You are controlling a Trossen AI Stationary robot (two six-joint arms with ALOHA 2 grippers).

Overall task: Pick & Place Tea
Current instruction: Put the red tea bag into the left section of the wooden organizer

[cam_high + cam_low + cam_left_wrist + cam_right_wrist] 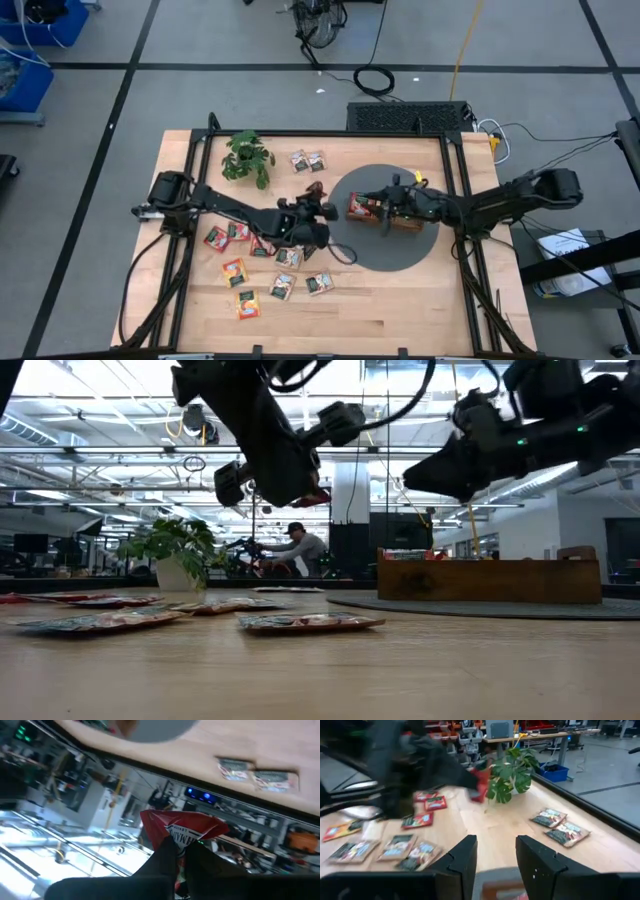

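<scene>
L tool [182, 851] pinches red sachet [182, 827], upright, raised above table [400, 300]

Arms: two, one from each side of the bench [400, 310]
Grippers: two, left gripper [318, 190], right gripper [392, 205]
Sachets lying loose on the bench: eleven in the high view, two [308, 161] beside the plant, nine [262, 268] in a scatter under the left arm
Sachets held up: one red sachet [182, 827]
Sachets in the tray: some, count cannot be told
Trays: one [385, 212]
Mats: one [400, 255], round, grey
Plants: one [247, 157]
People: one [303, 546], far off
</scene>
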